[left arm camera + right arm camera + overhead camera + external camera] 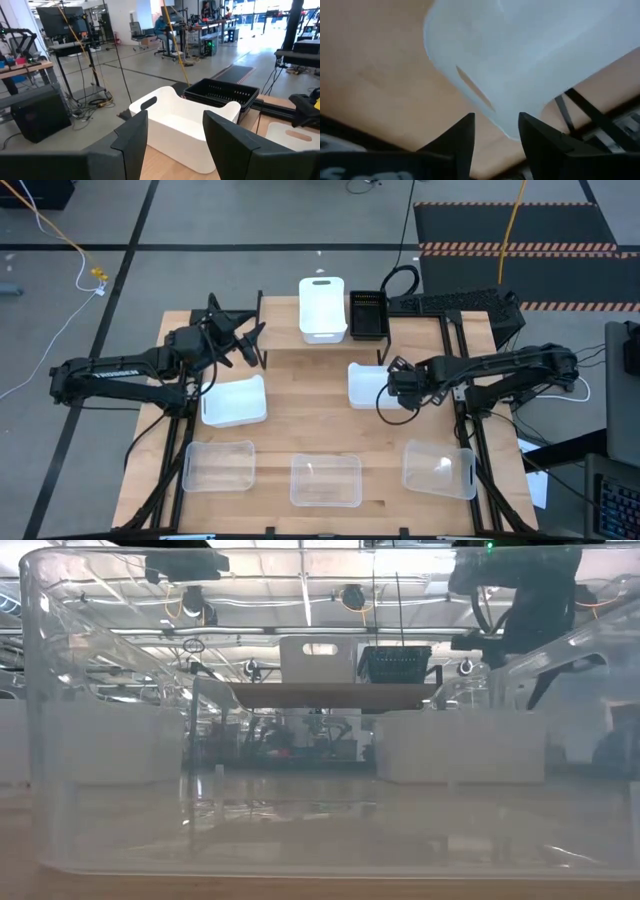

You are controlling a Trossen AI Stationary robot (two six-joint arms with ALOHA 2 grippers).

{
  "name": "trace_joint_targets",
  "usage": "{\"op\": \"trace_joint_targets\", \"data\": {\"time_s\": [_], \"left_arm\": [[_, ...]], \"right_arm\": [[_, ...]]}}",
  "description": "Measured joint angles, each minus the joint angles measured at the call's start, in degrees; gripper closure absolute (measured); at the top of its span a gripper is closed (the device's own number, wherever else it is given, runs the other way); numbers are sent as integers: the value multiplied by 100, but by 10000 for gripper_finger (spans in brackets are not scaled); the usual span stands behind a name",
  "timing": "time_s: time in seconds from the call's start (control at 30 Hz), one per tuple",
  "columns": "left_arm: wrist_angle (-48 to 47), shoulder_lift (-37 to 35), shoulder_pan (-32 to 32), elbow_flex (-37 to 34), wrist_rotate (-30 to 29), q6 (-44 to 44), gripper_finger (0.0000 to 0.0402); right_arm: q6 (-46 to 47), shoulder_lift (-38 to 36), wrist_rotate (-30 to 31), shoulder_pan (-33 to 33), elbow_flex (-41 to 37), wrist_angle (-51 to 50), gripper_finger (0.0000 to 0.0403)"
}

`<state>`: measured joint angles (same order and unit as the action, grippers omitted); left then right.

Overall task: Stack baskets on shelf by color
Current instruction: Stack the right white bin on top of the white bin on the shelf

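The wooden shelf [300,358] stands at the table's far side and carries one white basket [323,308] with a black slatted basket [368,315] to its right. My left gripper [252,346] hovers open at the shelf's left end; in its wrist view both baskets, white [182,125] and black [222,94], lie ahead. My right gripper [393,383] is open at the right end of a second white basket [364,385], which rests on the table. A third white basket [235,402] sits on the table at the left. Three clear baskets [325,480] line the near edge. My right gripper [496,137] comes from the table's right with its open fingers on either side of the white basket's rounded rim corner [512,127], beside the handle slot [475,90]. I cannot tell whether the fingers touch it. The basket rests on the table.
A clear basket [300,790] fills the front of the low view, and the shelf [330,695] shows behind it. A keyboard [450,302] and cables lie past the shelf's right end. Bare wood shows between the white baskets and the clear row.
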<state>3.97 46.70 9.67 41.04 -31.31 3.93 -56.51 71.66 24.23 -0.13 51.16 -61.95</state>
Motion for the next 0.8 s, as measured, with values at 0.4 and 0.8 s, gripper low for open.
{"op": "trace_joint_targets", "data": {"time_s": [0.4,0.8], "left_arm": [[2,0,0,0,0,0,211],[0,0,-2,0,0,-66,211]], "right_arm": [[-288,-9,-481,-347,-600,585,299],[416,-118,-2104,-180,-842,1269,394]]}}
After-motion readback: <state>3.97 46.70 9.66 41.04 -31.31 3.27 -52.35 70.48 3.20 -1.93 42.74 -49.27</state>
